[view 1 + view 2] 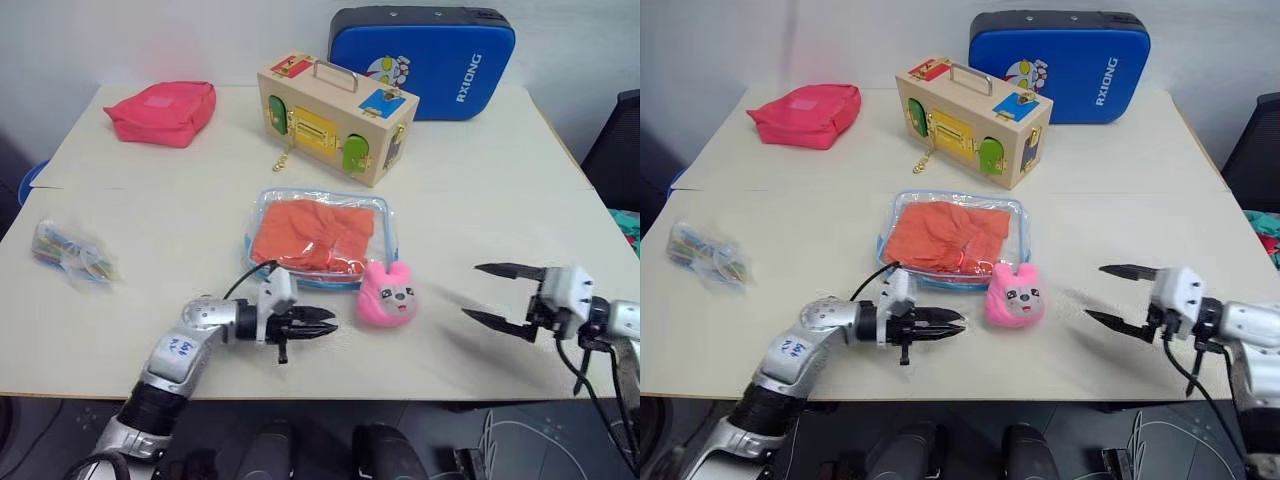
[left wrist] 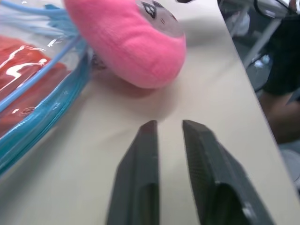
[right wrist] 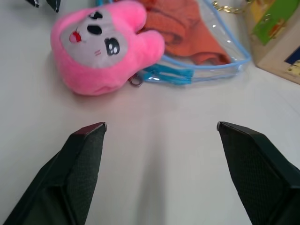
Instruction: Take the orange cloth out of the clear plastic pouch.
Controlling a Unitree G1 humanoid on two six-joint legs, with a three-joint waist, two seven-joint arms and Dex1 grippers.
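Note:
The orange cloth (image 1: pixel 315 232) lies wrinkled inside the clear plastic pouch (image 1: pixel 322 283), which is flat on the table's middle with blue trim and a zipper. A pink plush bunny (image 1: pixel 388 293) rests against the pouch's near right corner. My left gripper (image 1: pixel 330 326) hovers just in front of the pouch, pointing right toward the plush. Its fingers (image 2: pixel 140 159) stand a narrow gap apart with nothing between them. My right gripper (image 1: pixel 472 291) is wide open to the right of the plush, pointing left at it and holding nothing.
A wooden latch box (image 1: pixel 335 120) stands behind the pouch, with a blue case (image 1: pixel 425 60) further back. A red-pink padded bag (image 1: pixel 162 110) lies at the far left. A small clear bag of colourful sticks (image 1: pixel 70 252) sits on the left.

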